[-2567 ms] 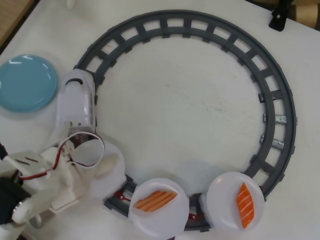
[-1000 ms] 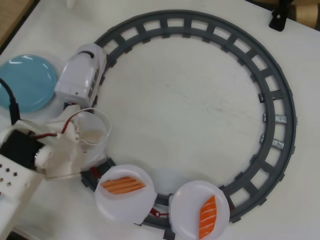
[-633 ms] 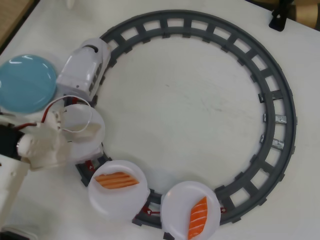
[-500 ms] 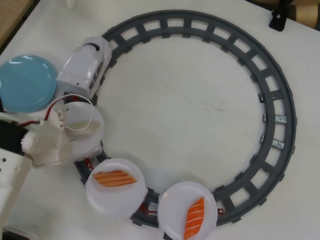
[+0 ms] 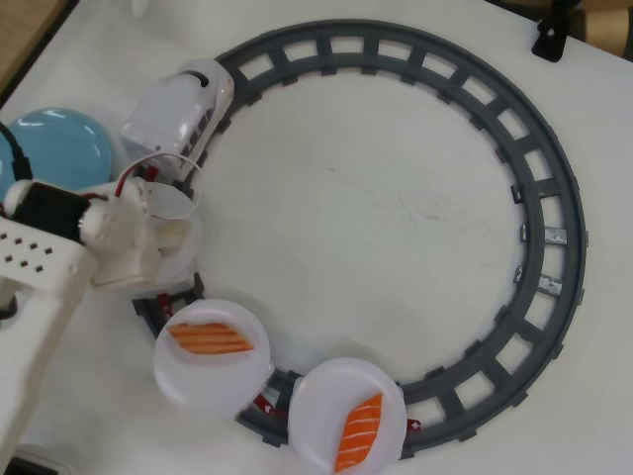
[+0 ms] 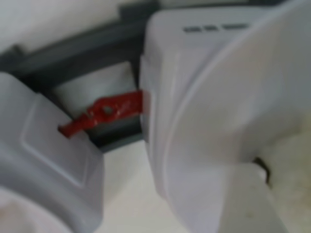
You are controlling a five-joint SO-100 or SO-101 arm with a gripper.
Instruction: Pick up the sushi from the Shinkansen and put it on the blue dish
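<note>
The white Shinkansen (image 5: pixel 180 107) stands on the grey track at the upper left and pulls cars with round white plates. My gripper (image 5: pixel 161 232) is low over the first car's plate (image 5: pixel 173 203), just behind the train. A pale cream piece, probably the sushi (image 5: pixel 170 236), shows at the gripper's tip and is mostly hidden by it. In the blurred wrist view a cream textured patch (image 6: pixel 291 165) lies on that plate (image 6: pixel 218 111) beside one finger (image 6: pixel 250 201). I cannot tell how the jaws stand. The blue dish (image 5: pixel 57 148) lies left of the train, beside the arm.
The grey circular track (image 5: pixel 554 237) fills the table. Two trailing plates each carry an orange salmon nigiri (image 5: pixel 208 339), (image 5: pixel 358 432). A red coupler (image 6: pixel 104 111) links two cars. A black object (image 5: pixel 550 40) stands at the top right.
</note>
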